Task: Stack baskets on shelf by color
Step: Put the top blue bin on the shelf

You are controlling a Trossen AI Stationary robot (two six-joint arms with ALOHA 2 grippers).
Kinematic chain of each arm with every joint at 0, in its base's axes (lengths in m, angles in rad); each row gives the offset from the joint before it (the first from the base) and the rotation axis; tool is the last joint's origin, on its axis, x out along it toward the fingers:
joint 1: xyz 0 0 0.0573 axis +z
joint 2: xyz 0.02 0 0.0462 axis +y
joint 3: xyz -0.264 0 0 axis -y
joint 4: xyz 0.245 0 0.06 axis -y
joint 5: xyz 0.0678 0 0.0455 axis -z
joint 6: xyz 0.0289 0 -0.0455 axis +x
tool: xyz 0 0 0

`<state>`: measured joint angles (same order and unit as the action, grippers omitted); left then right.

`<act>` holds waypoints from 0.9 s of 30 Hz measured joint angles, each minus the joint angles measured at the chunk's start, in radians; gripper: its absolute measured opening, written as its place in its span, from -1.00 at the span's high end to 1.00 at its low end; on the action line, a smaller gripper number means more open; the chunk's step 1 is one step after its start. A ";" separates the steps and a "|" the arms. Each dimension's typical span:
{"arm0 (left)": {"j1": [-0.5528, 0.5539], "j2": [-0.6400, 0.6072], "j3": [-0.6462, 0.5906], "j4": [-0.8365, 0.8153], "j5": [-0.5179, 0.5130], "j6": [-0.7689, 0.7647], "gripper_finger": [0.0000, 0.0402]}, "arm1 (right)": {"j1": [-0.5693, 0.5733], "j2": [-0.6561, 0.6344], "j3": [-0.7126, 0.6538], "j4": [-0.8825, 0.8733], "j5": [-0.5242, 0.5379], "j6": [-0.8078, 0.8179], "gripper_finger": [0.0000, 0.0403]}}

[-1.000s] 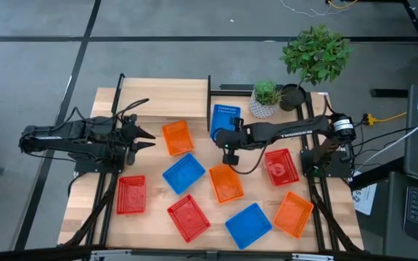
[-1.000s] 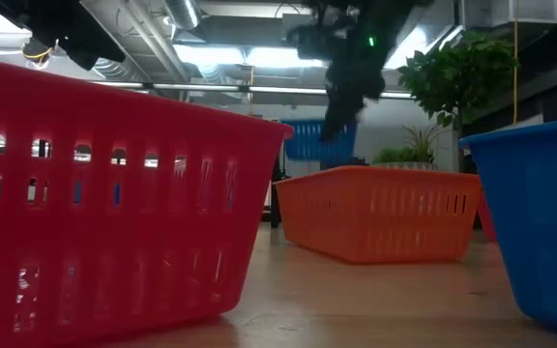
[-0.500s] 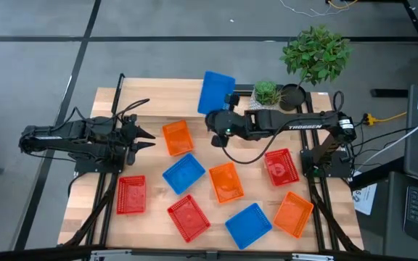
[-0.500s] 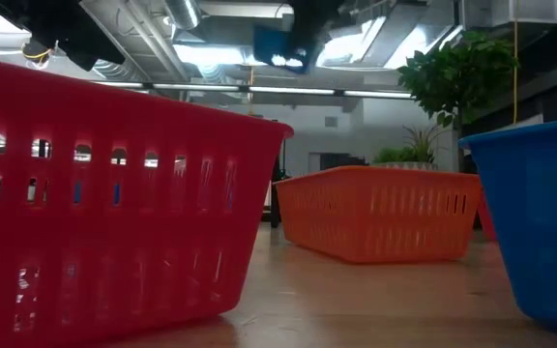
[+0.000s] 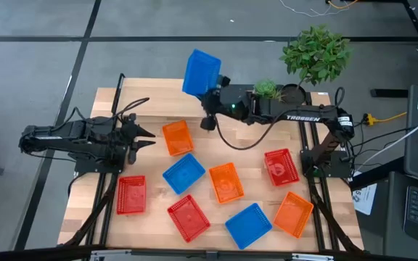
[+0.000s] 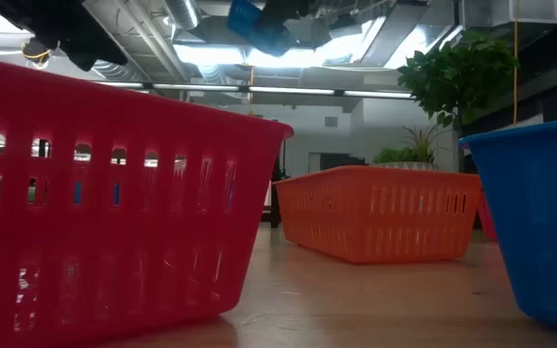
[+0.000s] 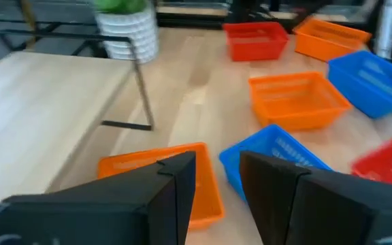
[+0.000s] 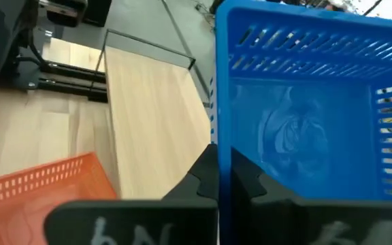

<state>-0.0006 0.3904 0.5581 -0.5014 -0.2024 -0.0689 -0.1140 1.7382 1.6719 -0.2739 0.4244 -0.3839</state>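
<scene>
My right gripper [image 5: 210, 98] is shut on a blue basket [image 5: 200, 72], held high over the table's far side, near the light-wood shelf plank [image 8: 152, 102]. In the low view that basket [image 6: 256, 23] is near the ceiling lights. Flat on the tabletop are three orange baskets [image 5: 177, 137] [image 5: 226, 182] [image 5: 293, 214], three red ones [image 5: 130, 194] [image 5: 188, 217] [image 5: 281, 166] and two blue ones [image 5: 184, 172] [image 5: 249, 224]. My left gripper [image 5: 148, 138] waits open at the table's left, beside the far orange basket [image 7: 162, 170]. My right gripper pinches one side wall [image 8: 223, 153] of the blue basket, with one finger [image 8: 247, 180] inside it and the other [image 8: 204, 178] outside. The basket is lifted clear of everything and tilted, its open side toward the wrist camera.
A small plant in a white pot [image 7: 129, 30] and a larger leafy plant [image 5: 315, 52] stand at the far right corner. Thin black uprights [image 5: 121, 81] [image 5: 209, 81] rise at the shelf's ends. A near red basket [image 6: 114, 193] fills the low view's left.
My right gripper, staying shut on the blue basket, has carried it up from the far middle of the table and toward the far left, over the shelf. The basket has risen clear and tipped. The other baskets have stayed put.
</scene>
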 joint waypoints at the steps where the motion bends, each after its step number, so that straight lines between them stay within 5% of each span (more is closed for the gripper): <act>1: 0.000 -0.001 -0.012 0.020 -0.015 0.001 0.47 | -0.008 0.000 0.000 -0.004 -0.003 0.011 1.00; 6: 0.000 -0.022 -0.125 0.169 -0.004 0.026 0.47 | -0.040 0.001 -0.001 -0.051 -0.052 0.046 1.00; 12: 0.000 -0.050 -0.263 0.410 0.137 0.055 0.47 | -0.074 0.011 -0.001 0.040 -0.182 0.056 1.00; 21: -0.001 -0.101 -0.347 0.454 0.171 0.063 0.47 | -0.102 0.108 0.004 0.333 -0.341 0.050 1.00; 27: -0.002 -0.112 -0.389 0.511 0.189 0.052 0.47 | -0.104 0.263 0.197 0.221 -0.350 0.050 1.00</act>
<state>-0.0023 0.2781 0.1692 0.0101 -0.0139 -0.0167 -0.2180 2.0010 1.8691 -0.0531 0.0743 -0.3336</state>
